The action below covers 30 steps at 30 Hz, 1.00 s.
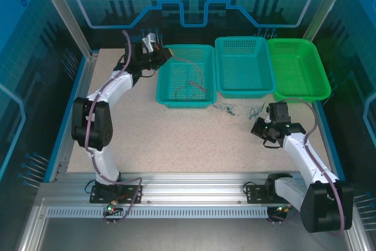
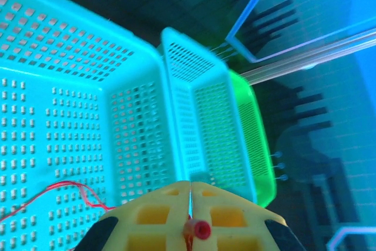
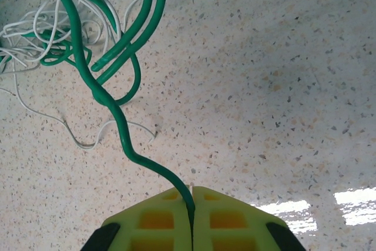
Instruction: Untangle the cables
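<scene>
My left gripper [image 2: 191, 187] is shut on the end of a thin red cable [image 2: 197, 229], held above the back left corner of the left teal basket [image 1: 169, 93]. The red cable [image 1: 194, 82] trails down into that basket. My right gripper [image 3: 192, 191] is shut on a green cable [image 3: 120, 133] just above the tabletop. The green cable runs away from the jaws into a knot with thin white cables [image 3: 35, 33]. In the top view that small tangle [image 1: 235, 110] lies on the table just in front of the middle basket, left of my right gripper [image 1: 262, 123].
Three baskets stand in a row at the back: the left teal one, a middle teal one [image 1: 244, 89] and a green one [image 1: 317, 89]. Blue enclosure walls and metal posts [image 1: 64, 16] ring the speckled table [image 1: 176, 139].
</scene>
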{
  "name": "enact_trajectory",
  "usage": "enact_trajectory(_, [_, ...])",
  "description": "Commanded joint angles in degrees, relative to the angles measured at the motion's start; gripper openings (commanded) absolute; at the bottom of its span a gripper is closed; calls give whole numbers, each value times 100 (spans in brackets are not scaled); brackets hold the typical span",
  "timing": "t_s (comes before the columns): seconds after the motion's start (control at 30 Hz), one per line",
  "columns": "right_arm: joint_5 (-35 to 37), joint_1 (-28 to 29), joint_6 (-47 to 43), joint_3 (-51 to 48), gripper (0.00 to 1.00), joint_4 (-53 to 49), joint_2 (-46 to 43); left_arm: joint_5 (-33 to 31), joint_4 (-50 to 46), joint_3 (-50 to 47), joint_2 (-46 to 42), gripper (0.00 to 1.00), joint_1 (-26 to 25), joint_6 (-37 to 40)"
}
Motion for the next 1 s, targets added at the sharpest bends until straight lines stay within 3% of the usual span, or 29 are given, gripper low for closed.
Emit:
enact_trajectory(0.0, [-44,63,-22,112,0,-188,-86,-380,-848,532,155,18,-357,1049])
enact_trajectory(0.07, [-62,64,-27,132,0,-198,-82,-615,-1093,532,199,45,-468,1345])
enact_trajectory(0.13, [-79,69,-44,179,0,-238,-82,-978,-1247,396,52,64,-480,1588])
enact_trajectory(0.23, [-122,71,-62,275,0,-287,-91,-1859,-1409,62,-491,83,-472,2104])
enact_trajectory(0.37, [-125,72,-121,385,0,-319,-86,-2557,-1637,-291,-1296,98,-441,2605])
enact_trajectory(0.57, [-89,75,-230,537,0,-321,23,-2355,-1876,-839,-2378,99,-436,2500])
enact_trajectory(0.73, [-538,114,-606,708,0,-244,24,-900,-961,-1732,-3285,99,-583,2266])
enact_trajectory(0.83, [-882,157,-848,879,0,-272,-1,-15,-576,-2104,-3541,99,-983,2517])
enact_trajectory(0.97, [-1126,310,-1100,1205,0,-441,-102,74,-548,-2451,-3609,99,-1859,3593])
